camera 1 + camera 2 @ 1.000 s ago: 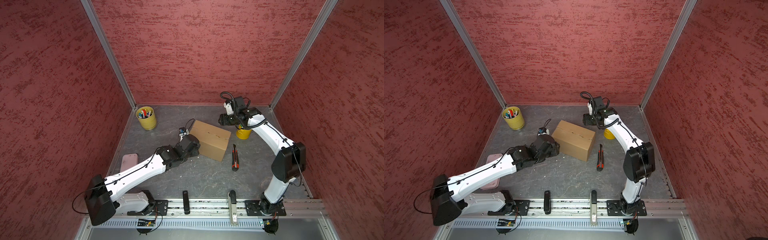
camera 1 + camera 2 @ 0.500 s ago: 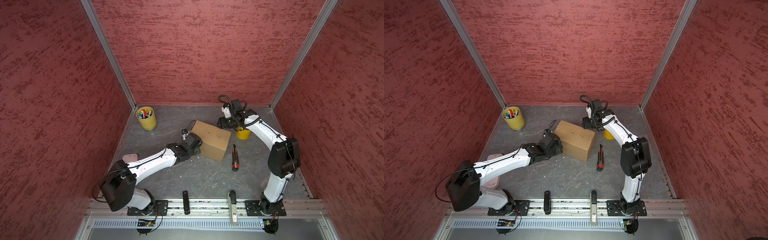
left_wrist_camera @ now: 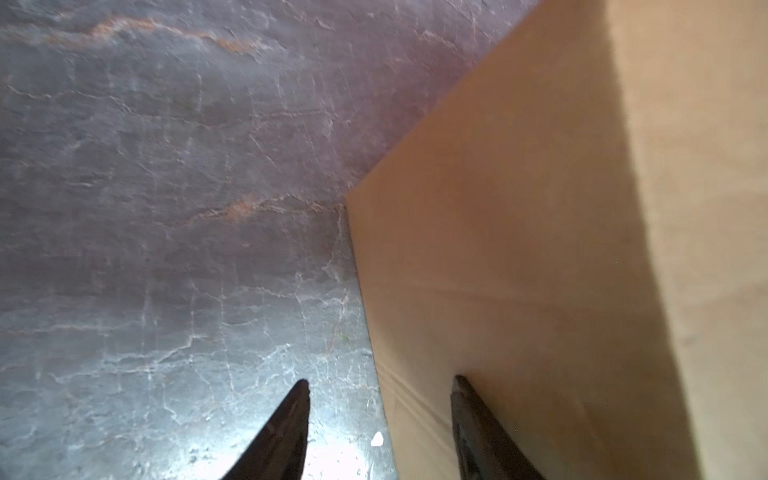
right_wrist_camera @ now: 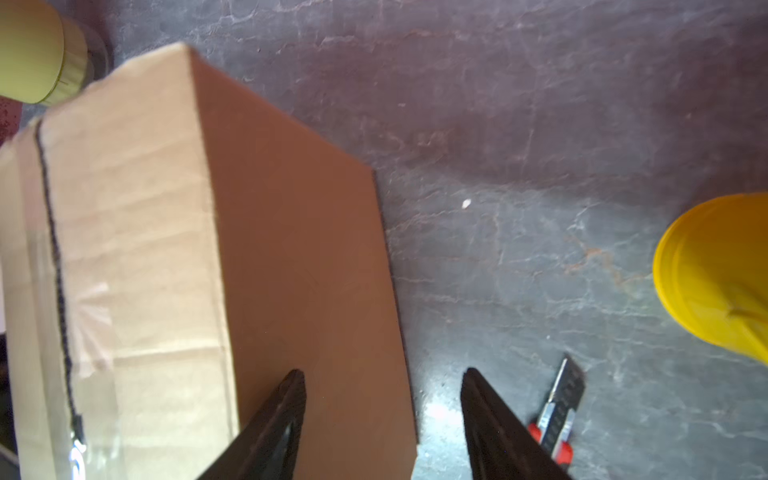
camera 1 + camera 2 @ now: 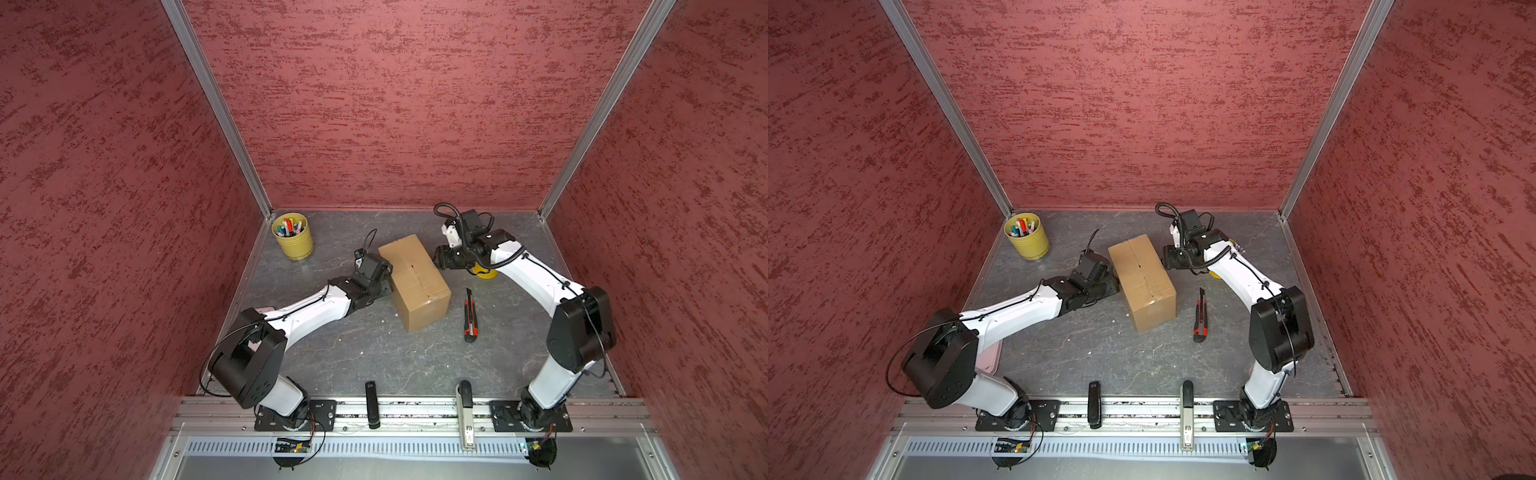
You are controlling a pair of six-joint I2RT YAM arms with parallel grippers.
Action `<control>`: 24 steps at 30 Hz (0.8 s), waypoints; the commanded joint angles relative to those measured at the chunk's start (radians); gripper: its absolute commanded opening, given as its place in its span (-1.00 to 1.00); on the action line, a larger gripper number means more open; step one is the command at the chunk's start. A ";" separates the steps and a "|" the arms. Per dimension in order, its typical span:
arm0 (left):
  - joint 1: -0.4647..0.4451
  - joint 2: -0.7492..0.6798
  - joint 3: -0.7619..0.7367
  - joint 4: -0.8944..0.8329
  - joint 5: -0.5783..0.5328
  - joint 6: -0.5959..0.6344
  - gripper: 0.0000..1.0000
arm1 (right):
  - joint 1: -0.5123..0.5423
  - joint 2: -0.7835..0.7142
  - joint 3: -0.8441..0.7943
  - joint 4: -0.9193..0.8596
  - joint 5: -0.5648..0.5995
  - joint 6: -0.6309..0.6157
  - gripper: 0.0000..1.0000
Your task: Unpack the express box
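Turning the box looks to be the step in hand: we have the express box [image 5: 415, 276] standing on the table [image 5: 374, 357] between our two claws, its top flaps closed along the centre seam. Our left gripper [image 3: 380, 380] is spread and pinches nothing. One finger appears to rest against the box's side wall, and its mate hangs over bare table beside it. Our right gripper [image 4: 383, 370] is spread too, at the opposite side wall, with one finger in front of the cardboard and the other over the table. Whether it touches the box we cannot tell.

We see three ways this could go wrong:
- **Uneven push:** if one claw presses harder than the other, the box would likely swivel or slide on the smooth table.
- **Too much force:** pressing hard could dent the thin wall.
- **Things close to the right claw:** a yellow cup [image 4: 715, 274] stands near its outer finger, and the utility knife [image 5: 470, 316] lies just beyond that finger — a careless swing could topple the cup or knock the knife out of reach.
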 commanded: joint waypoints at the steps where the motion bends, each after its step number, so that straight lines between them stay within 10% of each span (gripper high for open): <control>1: 0.004 -0.048 -0.014 0.067 0.046 0.022 0.09 | 0.039 -0.053 -0.041 0.040 0.057 0.080 0.25; 24: -0.027 -0.301 -0.102 -0.063 0.065 0.019 0.11 | 0.040 -0.440 -0.379 -0.093 0.278 0.276 0.30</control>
